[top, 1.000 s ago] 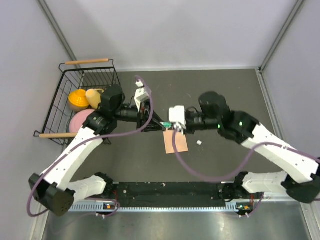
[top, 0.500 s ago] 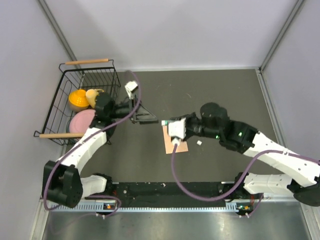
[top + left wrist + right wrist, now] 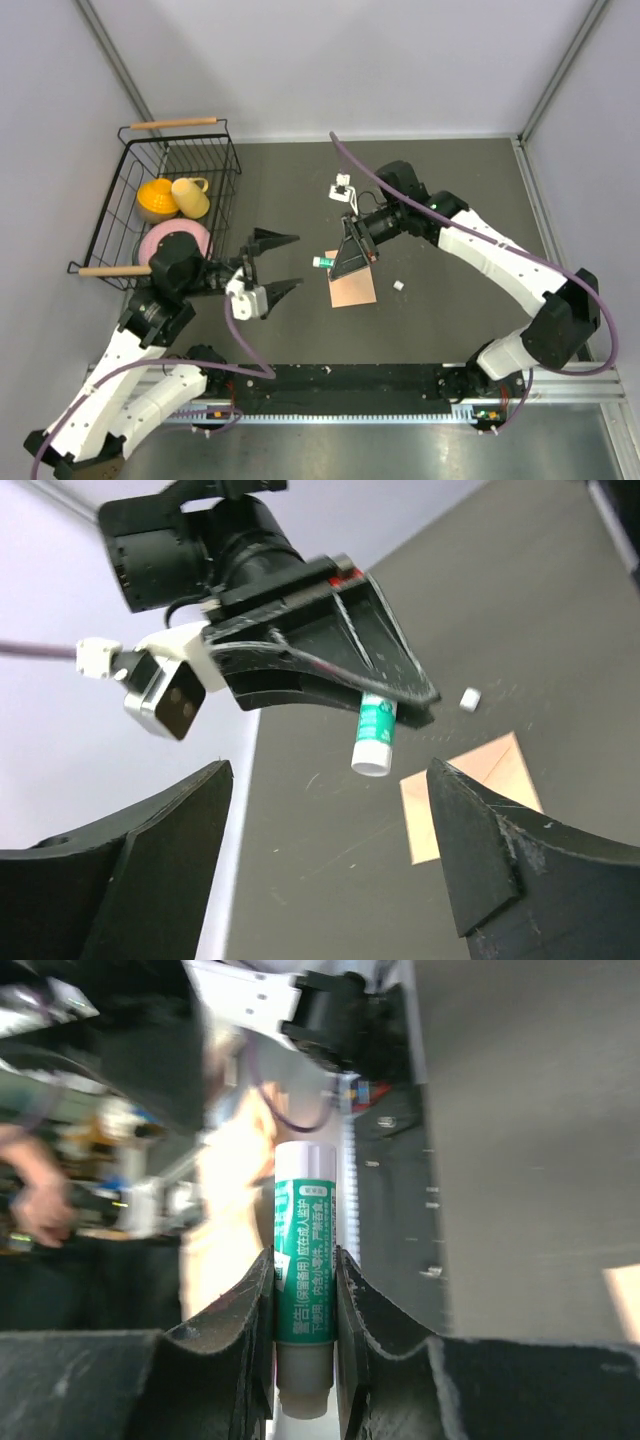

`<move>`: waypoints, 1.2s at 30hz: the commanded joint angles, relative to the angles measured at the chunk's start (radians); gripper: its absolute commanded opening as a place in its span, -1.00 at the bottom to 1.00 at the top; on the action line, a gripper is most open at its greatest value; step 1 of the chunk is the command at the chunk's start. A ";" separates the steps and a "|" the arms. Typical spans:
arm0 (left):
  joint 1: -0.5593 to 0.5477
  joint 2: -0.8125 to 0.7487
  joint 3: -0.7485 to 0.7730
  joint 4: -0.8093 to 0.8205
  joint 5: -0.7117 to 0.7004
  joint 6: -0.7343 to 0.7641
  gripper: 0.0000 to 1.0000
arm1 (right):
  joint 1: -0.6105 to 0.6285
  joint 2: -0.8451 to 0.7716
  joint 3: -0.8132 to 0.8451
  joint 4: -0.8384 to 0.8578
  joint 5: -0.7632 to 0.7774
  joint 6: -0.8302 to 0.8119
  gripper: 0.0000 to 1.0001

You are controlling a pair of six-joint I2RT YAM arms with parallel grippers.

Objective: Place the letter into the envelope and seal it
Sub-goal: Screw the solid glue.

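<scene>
Pinching the glue stick (image 3: 322, 262), the right gripper (image 3: 336, 264) is hovering over the far end of the envelope (image 3: 354, 289), which is lying flat on the bench (image 3: 450, 200). The left gripper (image 3: 297, 261) is hanging wide open and empty, farther off to its left.

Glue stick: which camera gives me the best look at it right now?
Right wrist view: the glue stick fills the middle of the frame, label visible, clamped in the right gripper. The left wrist view shows it smaller, from the side, sticking out of that gripper. The top view shows only a tiny green-and-white end.
</scene>
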 commanded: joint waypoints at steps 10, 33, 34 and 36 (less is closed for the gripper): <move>-0.155 0.106 0.013 -0.084 -0.169 0.377 0.12 | 0.004 0.014 -0.095 0.403 -0.315 0.569 -1.00; -0.312 0.184 0.152 -0.238 -0.269 0.118 -1.00 | -0.010 0.035 0.106 0.021 -0.134 0.146 -1.00; -0.309 0.199 0.168 -0.252 -0.264 0.058 -1.00 | -0.010 0.034 0.144 -0.053 -0.037 -0.024 -1.00; -0.295 0.267 0.229 -0.288 -0.212 -0.157 -1.00 | 0.004 -0.001 0.221 -0.156 0.086 -0.181 -1.00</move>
